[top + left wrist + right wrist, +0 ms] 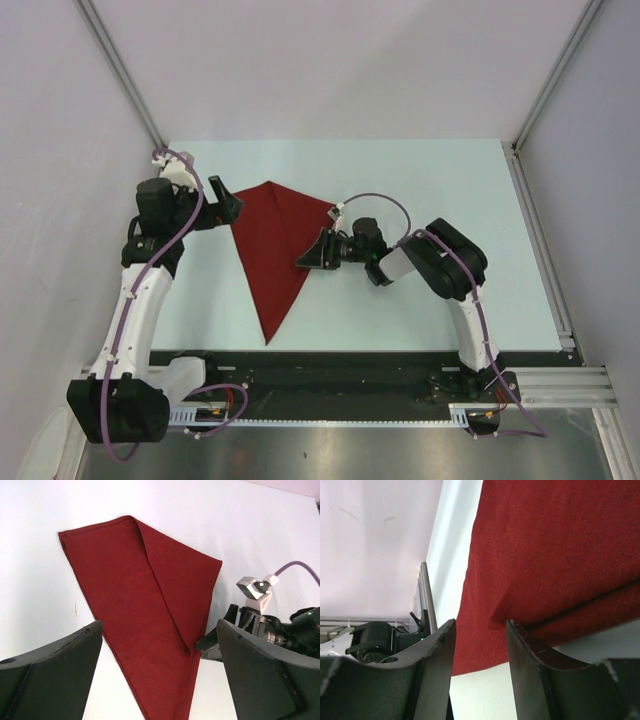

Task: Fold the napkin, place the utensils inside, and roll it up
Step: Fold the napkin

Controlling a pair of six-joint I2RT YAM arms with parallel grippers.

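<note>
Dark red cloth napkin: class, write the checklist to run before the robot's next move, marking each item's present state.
1. The dark red cloth napkin is folded, a flap lying across it: ok.
2. It lies on the pale table: ok.
3. Left fingers parted, off the cloth: ok.
4. Right fingers parted at the napkin's right edge: ok.
5. Thin silver metal fork in view: not ok, none visible.
6. Right fingers touching cloth: cannot tell.
</note>
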